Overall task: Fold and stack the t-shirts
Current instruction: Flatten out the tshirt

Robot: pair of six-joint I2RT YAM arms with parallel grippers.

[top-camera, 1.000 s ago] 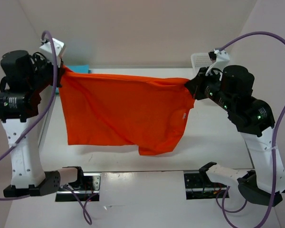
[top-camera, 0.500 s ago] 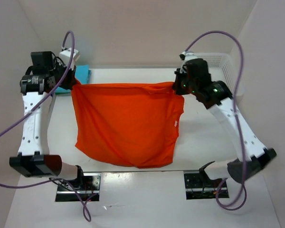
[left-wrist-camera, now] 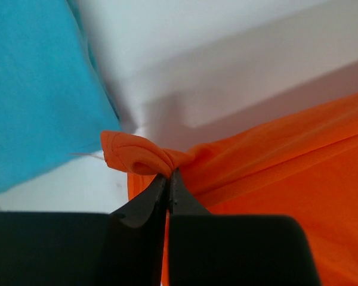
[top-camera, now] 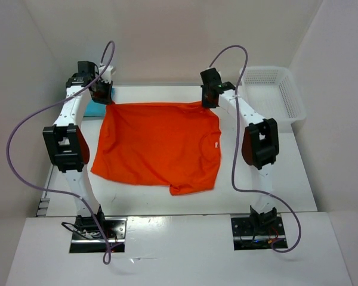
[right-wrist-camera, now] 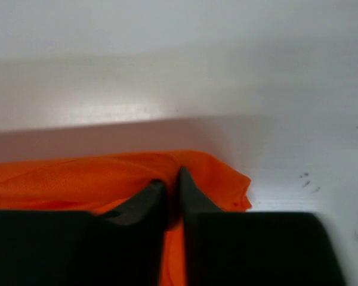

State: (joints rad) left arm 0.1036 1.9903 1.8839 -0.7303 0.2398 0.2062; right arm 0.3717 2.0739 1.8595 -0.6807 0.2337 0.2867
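Together, left gripper point(left-wrist-camera: 167, 174) and right gripper point(right-wrist-camera: 172, 173) pinch orange-red t-shirt point(top-camera: 158, 146)

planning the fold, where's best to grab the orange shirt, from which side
Probably its two far corners, reached from the near side, where the left gripper and right gripper now pinch the orange shirt: it lies flat, so only its edges lift.

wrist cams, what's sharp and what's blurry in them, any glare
Left wrist view: the pinched corner of the bright orange-red cloth t-shirt is fairly sharp, the left gripper and the turquoise-blue cloth t-shirt soft. Right wrist view: soft throughout, the right gripper blurred, a pale sheen on the white table. Top external view: evenly lit, crisp.
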